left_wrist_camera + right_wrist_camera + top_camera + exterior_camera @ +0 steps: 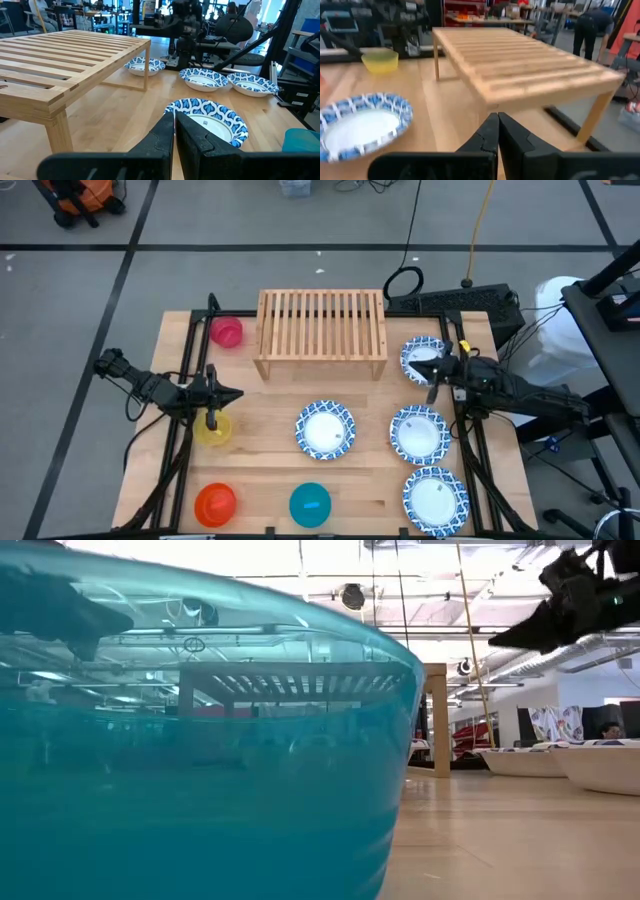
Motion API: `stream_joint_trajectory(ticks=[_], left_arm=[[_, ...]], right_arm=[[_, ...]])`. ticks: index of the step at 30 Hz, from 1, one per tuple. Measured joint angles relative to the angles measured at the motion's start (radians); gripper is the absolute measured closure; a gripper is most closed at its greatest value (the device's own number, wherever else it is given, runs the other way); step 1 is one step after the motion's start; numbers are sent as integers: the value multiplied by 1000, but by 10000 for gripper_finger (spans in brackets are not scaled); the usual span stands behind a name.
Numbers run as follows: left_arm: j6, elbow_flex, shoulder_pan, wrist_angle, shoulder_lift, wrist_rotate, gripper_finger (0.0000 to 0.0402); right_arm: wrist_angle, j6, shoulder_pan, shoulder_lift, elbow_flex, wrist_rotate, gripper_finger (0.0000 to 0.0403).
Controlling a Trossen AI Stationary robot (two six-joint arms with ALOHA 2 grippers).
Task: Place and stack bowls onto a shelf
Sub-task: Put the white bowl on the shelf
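Light-wood slatted shelf (321, 330) standing bare at the far middle of the wooden surface (265, 450), nothing yet stacked on it. Four blue-patterned bowls all down on the surface: one (325, 429) at the centre in front of the shelf, three in a column along the right side, namely the far one (418, 352) just right of the shelf, the middle one (419, 432) and the near one (435, 499). Small plain bowls on the left and near side: pink bowl (227, 331) just left of the shelf, yellow bowl (213, 429) toward the left edge, orange-red bowl (215, 503) at the near left corner, teal bowl (310, 503) at the near edge, filling most of the low view (200, 750). Left gripper (211, 419) raised just beyond and to the right of the yellow bowl, fingers (160, 135) nearly pressed together with only a thin slit between them, nothing pinched. Right gripper (432, 368) poised at the near edge of the far patterned bowl, fingers (487, 132) pressed together, holding nothing, aimed toward the shelf. Shelf seen from the left wrist (65, 55) as empty slats, patterned bowls beyond it.
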Motion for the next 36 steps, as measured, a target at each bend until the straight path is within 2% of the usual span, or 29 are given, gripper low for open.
stream_joint_trajectory(ticks=[8, 14, 19, 23, 31, 36], left_arm=[[0, 0, 0, 0, 0, 0, 378], [0, 0, 0, 0, 0, 0, 378], [0, 0, 0, 0, 0, 0, 378], [0, 0, 0, 0, 0, 0, 378], [0, 0, 0, 0, 0, 0, 378], [0, 0, 0, 0, 0, 0, 378]], right_arm=[[-49, 13, 0, 201, 236, -1, 403], [-239, -103, 0, 392, 417, -8, 403], [-306, -127, 1, 541, 537, -45, 403], [-283, -167, 11, 621, 564, -113, 403], [-74, -117, 15, 717, 565, -114, 403], [-38, -87, 15, 766, 565, -113, 396]])
